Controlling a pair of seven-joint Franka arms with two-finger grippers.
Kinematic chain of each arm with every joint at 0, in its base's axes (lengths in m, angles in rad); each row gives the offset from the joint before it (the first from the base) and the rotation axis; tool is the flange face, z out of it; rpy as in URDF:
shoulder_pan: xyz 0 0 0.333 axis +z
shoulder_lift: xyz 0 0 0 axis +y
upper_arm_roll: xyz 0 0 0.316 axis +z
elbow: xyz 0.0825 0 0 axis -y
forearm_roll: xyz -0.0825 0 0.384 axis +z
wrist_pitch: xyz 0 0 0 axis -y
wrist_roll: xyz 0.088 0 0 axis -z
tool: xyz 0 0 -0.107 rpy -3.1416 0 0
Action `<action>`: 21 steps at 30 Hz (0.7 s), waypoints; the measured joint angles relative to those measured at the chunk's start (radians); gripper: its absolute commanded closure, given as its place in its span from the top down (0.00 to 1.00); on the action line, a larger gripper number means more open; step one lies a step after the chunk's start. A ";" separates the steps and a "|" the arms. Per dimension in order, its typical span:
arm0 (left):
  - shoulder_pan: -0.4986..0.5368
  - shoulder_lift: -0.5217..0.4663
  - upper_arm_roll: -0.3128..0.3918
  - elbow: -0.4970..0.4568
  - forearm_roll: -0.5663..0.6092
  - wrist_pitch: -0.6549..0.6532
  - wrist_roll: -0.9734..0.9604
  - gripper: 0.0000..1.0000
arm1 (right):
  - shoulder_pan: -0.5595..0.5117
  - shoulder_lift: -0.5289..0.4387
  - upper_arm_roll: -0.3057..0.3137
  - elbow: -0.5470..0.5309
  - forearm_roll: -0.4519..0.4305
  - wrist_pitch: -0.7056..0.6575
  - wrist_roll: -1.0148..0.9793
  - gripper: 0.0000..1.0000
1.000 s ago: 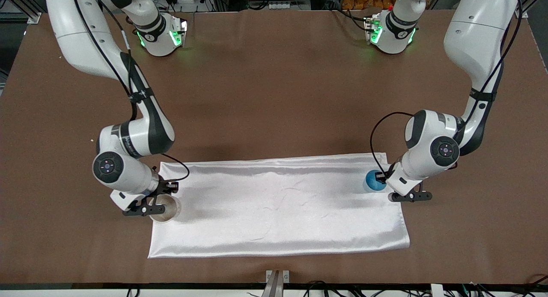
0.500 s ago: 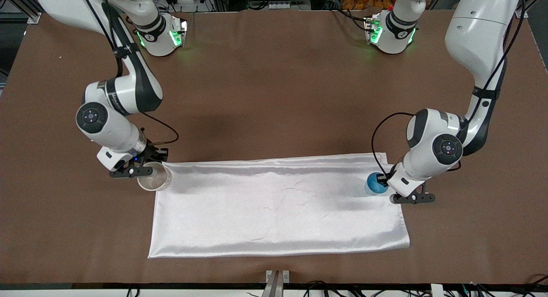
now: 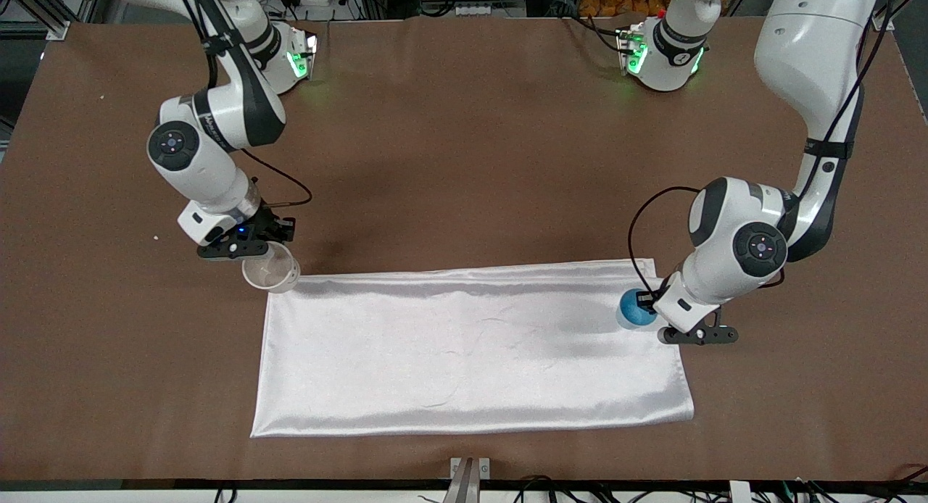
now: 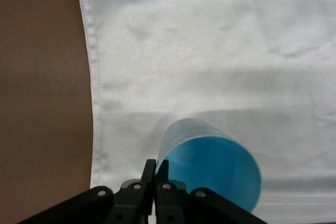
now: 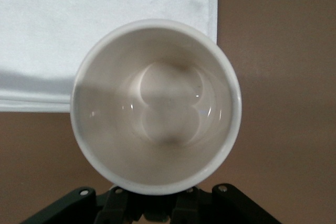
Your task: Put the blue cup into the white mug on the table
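Blue cup (image 3: 635, 308) is pinched by the left pincer (image 3: 647, 306) over the white cloth (image 3: 471, 351); the right pincer (image 3: 261, 246) grips the white mug (image 3: 271, 271).

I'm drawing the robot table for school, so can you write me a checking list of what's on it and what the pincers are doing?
Surface: brown table, bare around the cloth.
Job's things: white mug held up over the cloth's corner at the right arm's end; blue cup tilted over the cloth's other end.
Clutter: white cloth, lying flat.
Pincers: right pincer shut on the mug; left pincer shut on the cup's rim.
Cables: black cable looping by the left arm's wrist.
Surroundings: nothing seen clearly.
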 measured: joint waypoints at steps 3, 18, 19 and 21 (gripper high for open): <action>-0.011 -0.009 0.000 0.014 0.007 -0.032 -0.002 0.00 | 0.052 -0.004 0.006 0.002 0.000 0.000 0.095 0.00; -0.042 -0.092 -0.003 0.060 0.098 -0.173 -0.018 0.00 | 0.333 -0.004 0.021 0.068 0.134 0.003 0.438 0.00; -0.045 -0.096 -0.003 0.070 0.098 -0.191 -0.018 0.00 | 0.342 -0.004 0.020 0.070 0.152 0.003 0.438 0.00; -0.051 -0.101 -0.003 0.088 0.098 -0.223 -0.018 0.00 | 0.358 -0.002 0.020 0.071 0.174 0.004 0.441 0.00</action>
